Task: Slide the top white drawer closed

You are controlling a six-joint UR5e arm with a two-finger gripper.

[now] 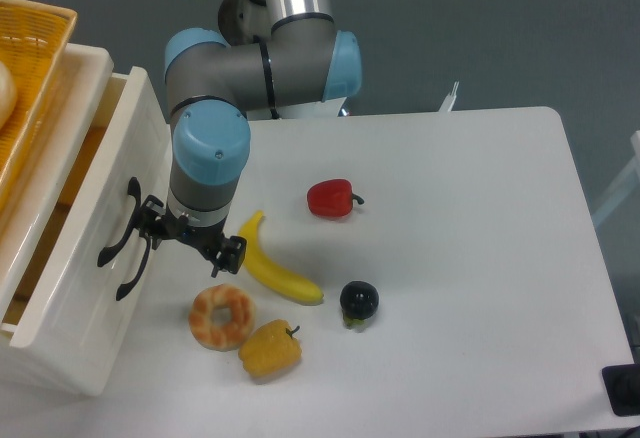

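Observation:
The top white drawer (112,153) stands at the left, its curved black handle (116,226) facing the table. It is pushed most of the way in, and only a narrow strip of its inside shows. A second black handle (133,270) just below belongs to the lower drawer front. My gripper (190,241) points down right beside the drawer front, its left side against the handles. The fingertips show below the wrist, and the fingers stand wide open.
A yellow wicker basket (30,68) sits on top of the cabinet. On the white table (480,258) lie a banana (277,274), a red pepper (330,198), a dark round fruit (358,300), a doughnut (222,316) and a yellow pepper (270,350).

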